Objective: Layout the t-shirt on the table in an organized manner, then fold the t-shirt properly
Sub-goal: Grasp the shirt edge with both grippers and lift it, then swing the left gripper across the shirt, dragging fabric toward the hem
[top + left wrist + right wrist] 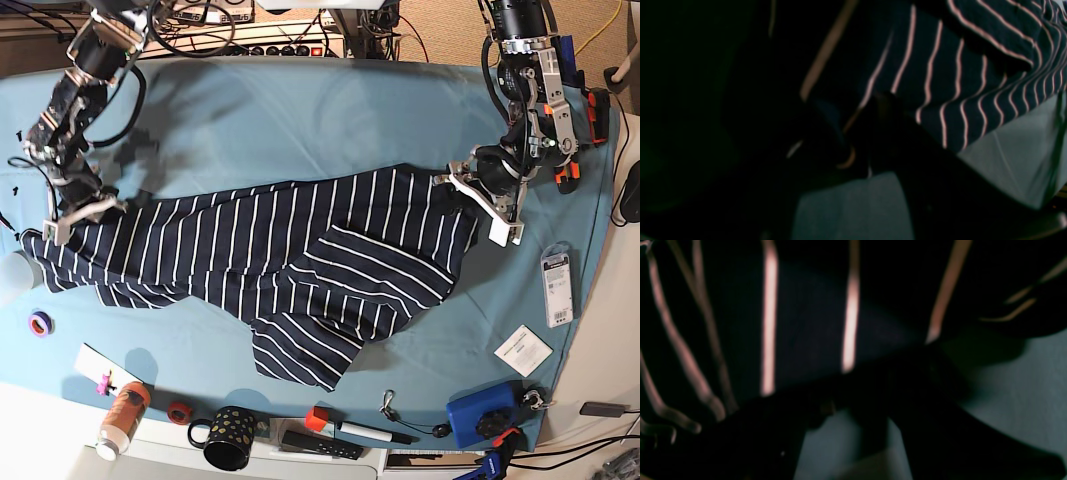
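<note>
Left claw (478, 195) and right claw (72, 222) grasp the stretched, rumpled t-shirt (270, 270).

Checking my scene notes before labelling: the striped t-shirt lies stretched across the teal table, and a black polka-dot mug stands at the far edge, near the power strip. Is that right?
Not quite. The base view shows the black polka-dot mug at the near edge, beside a white-capped orange bottle, not by the power strip at the far edge. The rest holds: the striped t-shirt lies stretched across the teal table.
</note>
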`<act>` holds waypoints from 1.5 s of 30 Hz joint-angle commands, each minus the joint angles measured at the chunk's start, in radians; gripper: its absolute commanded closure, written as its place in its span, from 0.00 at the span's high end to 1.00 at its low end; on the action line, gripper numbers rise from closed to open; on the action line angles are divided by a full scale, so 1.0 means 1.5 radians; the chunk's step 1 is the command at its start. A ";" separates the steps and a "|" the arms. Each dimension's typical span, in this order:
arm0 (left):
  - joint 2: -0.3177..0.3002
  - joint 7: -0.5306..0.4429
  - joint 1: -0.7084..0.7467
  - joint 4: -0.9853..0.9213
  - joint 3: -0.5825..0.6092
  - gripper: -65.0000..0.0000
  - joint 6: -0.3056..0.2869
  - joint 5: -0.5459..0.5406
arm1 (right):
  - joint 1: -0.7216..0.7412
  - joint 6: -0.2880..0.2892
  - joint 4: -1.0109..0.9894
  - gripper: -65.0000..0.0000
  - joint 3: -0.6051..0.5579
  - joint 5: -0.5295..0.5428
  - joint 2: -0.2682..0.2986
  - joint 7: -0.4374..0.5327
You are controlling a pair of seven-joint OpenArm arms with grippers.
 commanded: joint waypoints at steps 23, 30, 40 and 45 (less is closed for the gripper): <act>-0.024 0.173 0.028 0.179 -0.001 0.00 -0.018 -0.020 | -0.135 0.000 0.371 0.00 0.091 0.076 0.032 -0.227; -0.024 0.175 0.123 0.212 -0.001 0.00 -0.021 -0.020 | -0.254 0.065 0.376 0.00 0.162 0.148 0.032 -0.296; -0.029 0.165 0.178 0.212 -0.001 0.26 -0.031 -0.026 | -0.325 0.104 0.345 0.00 0.160 0.150 0.032 -0.296; -0.053 0.175 0.171 0.246 -0.004 0.52 -0.030 -0.037 | -0.328 0.104 0.346 0.26 0.161 0.256 0.060 -0.396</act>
